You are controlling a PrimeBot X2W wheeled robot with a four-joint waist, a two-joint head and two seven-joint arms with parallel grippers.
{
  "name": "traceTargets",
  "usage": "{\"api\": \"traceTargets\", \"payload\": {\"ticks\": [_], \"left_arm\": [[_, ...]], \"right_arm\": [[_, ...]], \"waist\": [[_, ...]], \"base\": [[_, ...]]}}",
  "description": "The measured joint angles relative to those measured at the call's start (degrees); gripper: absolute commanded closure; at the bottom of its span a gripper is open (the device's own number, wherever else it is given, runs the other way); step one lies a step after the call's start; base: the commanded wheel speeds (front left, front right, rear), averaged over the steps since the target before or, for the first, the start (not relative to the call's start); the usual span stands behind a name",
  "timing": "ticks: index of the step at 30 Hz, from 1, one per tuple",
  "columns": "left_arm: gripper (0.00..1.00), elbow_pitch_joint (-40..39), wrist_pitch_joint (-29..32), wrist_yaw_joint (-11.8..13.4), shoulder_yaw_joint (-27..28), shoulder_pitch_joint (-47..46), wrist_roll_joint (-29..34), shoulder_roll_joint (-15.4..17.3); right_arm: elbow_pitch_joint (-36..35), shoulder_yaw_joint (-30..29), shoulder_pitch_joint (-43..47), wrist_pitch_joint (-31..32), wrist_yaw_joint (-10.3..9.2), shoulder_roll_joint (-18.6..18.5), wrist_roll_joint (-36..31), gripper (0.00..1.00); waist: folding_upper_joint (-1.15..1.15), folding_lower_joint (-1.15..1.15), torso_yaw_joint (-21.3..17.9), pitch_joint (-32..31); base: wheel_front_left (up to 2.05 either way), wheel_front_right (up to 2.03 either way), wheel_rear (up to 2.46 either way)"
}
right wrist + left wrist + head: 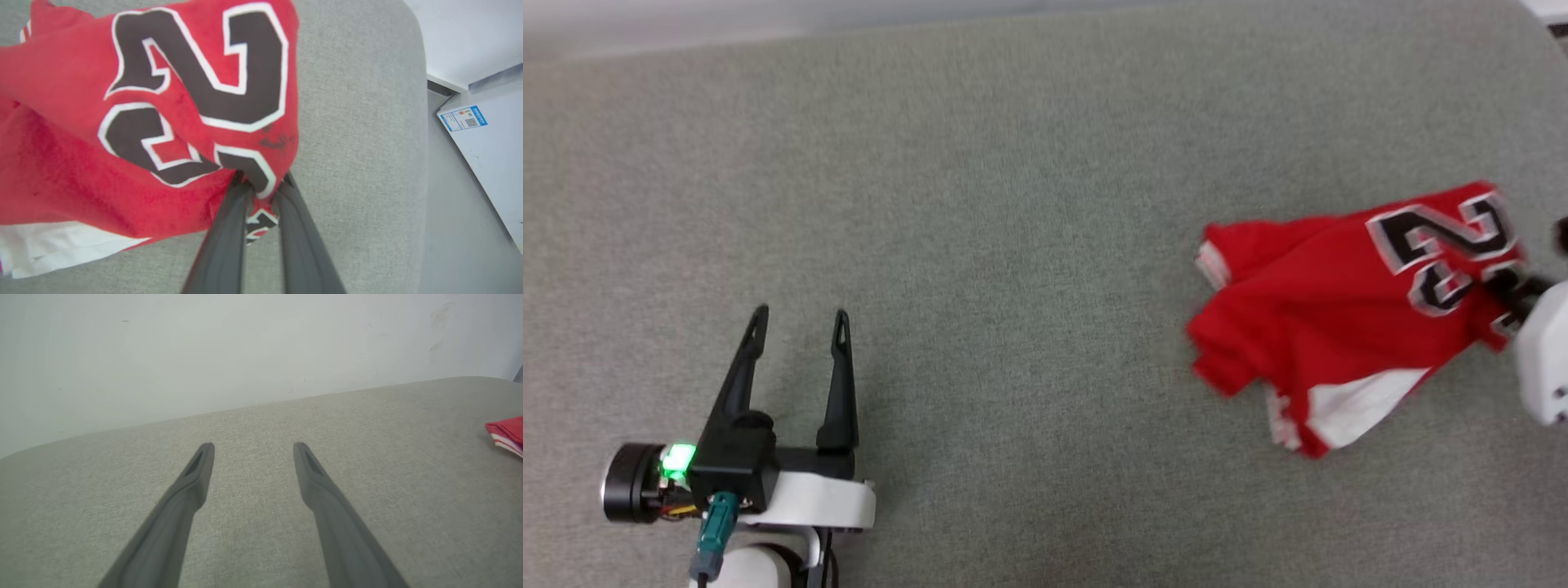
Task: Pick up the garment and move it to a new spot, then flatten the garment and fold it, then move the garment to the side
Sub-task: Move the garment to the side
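Slippage looks likeliest: right tool point(264, 181) pinches only a small fold of the garment point(1298, 302) near the desk point(1013, 204) edge; left tool point(799, 322) hangs spread, empty.

The garment point(61, 175) is soft red cloth with a slightly fuzzy nap, and its black number point(253, 73) looks flatter and smoother. The grey surface point(1013, 204) beneath is matt, coarse-grained woven fabric. My left gripper point(800, 314) has matt dark plastic fingers point(192, 490) and a glossy white wrist shell point(825, 498).
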Motion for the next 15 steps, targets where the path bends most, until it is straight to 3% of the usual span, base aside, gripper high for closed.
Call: {"api": "traceTargets", "payload": {"ticks": [15], "left_arm": [[0.00, -4.66, 0.00, 0.60, -0.05, -6.43, 0.62, 2.37]], "right_arm": [[11.50, -19.47, -8.72, 2.49, 0.00, -4.30, -5.78, 1.00]], "waist": [[0.00, 0.00, 1.05, 12.73]], "base": [[0.00, 0.00, 0.00]]}}
